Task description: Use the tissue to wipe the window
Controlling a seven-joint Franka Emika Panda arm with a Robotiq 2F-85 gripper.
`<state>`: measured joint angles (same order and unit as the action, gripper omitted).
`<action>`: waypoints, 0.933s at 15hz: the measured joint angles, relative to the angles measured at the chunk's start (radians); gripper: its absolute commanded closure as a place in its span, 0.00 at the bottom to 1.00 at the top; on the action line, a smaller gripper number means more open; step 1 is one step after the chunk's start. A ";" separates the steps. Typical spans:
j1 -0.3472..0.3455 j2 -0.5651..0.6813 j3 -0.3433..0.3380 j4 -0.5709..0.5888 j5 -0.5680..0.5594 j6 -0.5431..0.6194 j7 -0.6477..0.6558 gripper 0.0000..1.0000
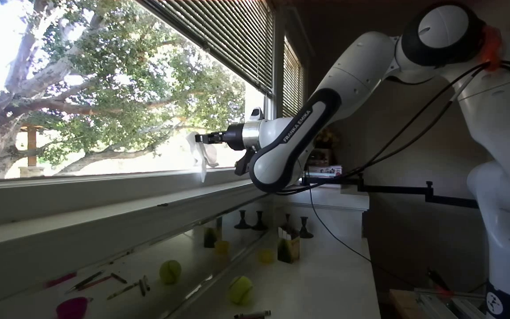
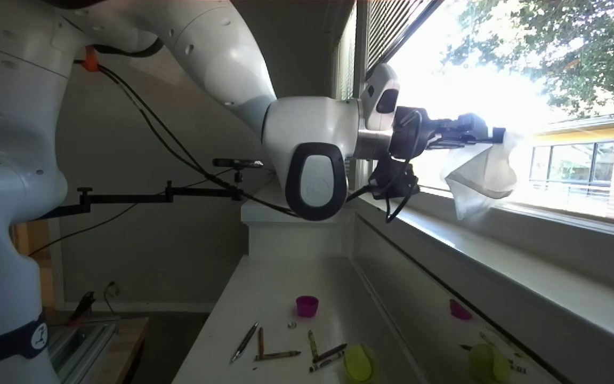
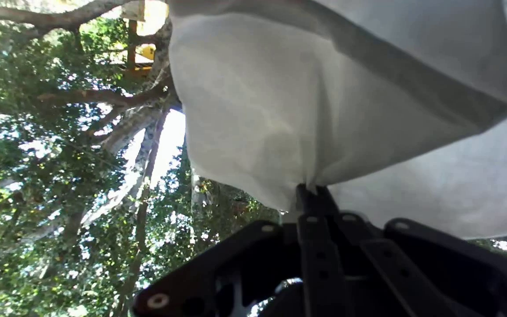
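Tissue [image 2: 491, 165] is hanging from the gripper [image 3: 311, 189], whose jaws are standing together on a gathered bit of it. It is looking white, soft and thin, with daylight glowing through in places (strong enough to be washing out part of its edge in an exterior view). In the wrist view it is spreading wide beyond the pinch: fine creases are fanning out from there, and a darker grey fold is running slantwise to a pointed corner. In both exterior views it is drooping in uneven flaps, a lower tip dangling in front of the bottom edge of the window [image 1: 117, 102], above the sill [image 2: 525, 272]. Whether it is touching the window, I cannot tell. Outside, a tree [image 1: 42, 84] is showing, leafy and sunlit. Below, the table [image 2: 275, 288] is carrying a pink cup [image 2: 307, 306], a pen [image 2: 244, 342], crayons [image 2: 280, 355] and, in an exterior view, a yellow-green ball [image 1: 241, 290].
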<state>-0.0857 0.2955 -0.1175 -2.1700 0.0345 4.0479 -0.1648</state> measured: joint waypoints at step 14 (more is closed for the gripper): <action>-0.024 -0.080 -0.069 0.075 0.145 -0.088 -0.001 1.00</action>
<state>-0.1095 0.2159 -0.1867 -2.0949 0.1799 3.9597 -0.1654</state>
